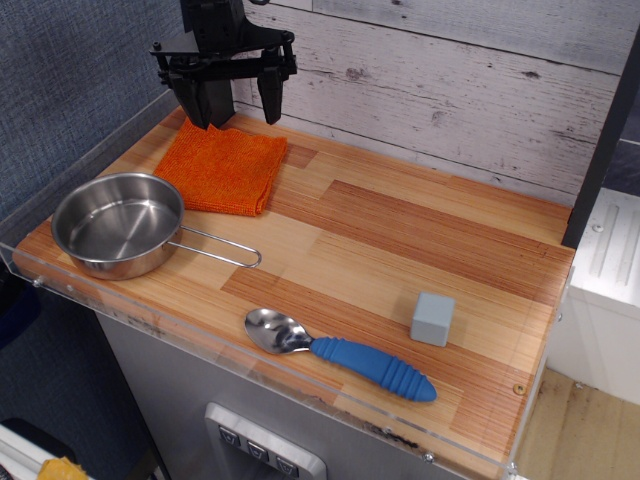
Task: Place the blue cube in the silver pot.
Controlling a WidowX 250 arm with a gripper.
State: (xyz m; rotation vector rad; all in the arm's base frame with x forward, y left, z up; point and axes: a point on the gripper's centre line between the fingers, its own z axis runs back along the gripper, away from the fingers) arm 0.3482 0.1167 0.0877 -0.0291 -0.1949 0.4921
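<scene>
The blue cube [432, 318] is small, pale grey-blue and sits on the wooden table near the right front. The silver pot [118, 224] stands empty at the left front, its wire loop handle [218, 246] pointing right. My gripper [240, 105] hangs at the back left above the table's far edge, over the orange cloth's rear corner. Its two black fingers are spread apart with nothing between them. It is far from both the cube and the pot.
An orange cloth [222, 167] lies flat behind the pot. A spoon with a metal bowl and blue handle [340, 355] lies along the front edge, left of the cube. A clear plastic rim edges the table. A white wood-plank wall stands behind.
</scene>
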